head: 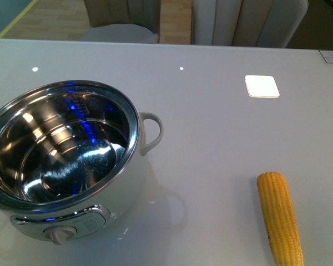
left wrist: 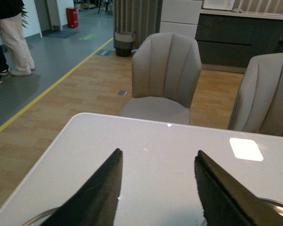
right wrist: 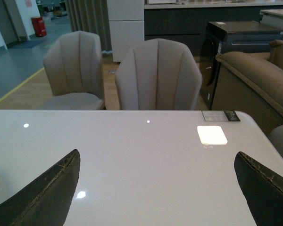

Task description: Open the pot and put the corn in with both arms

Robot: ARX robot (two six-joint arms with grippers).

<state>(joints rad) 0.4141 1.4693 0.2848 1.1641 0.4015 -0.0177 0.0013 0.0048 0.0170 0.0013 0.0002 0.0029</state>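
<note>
Left claw [left wrist: 158,155], right claw [right wrist: 156,157]: both agape, empty.

A glossy white table [head: 211,138] carries the lidless pot [head: 61,160] and the corn [head: 280,219], well apart.

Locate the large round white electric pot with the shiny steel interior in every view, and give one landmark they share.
Front view: the pot sits lower left, lidless, on the glossy grey table.
Left wrist view: only slivers of its steel rim show beside the left gripper's black fingers.
Right wrist view: not clearly in it.
Shared landmark: the bright square light reflection on the table.
</note>
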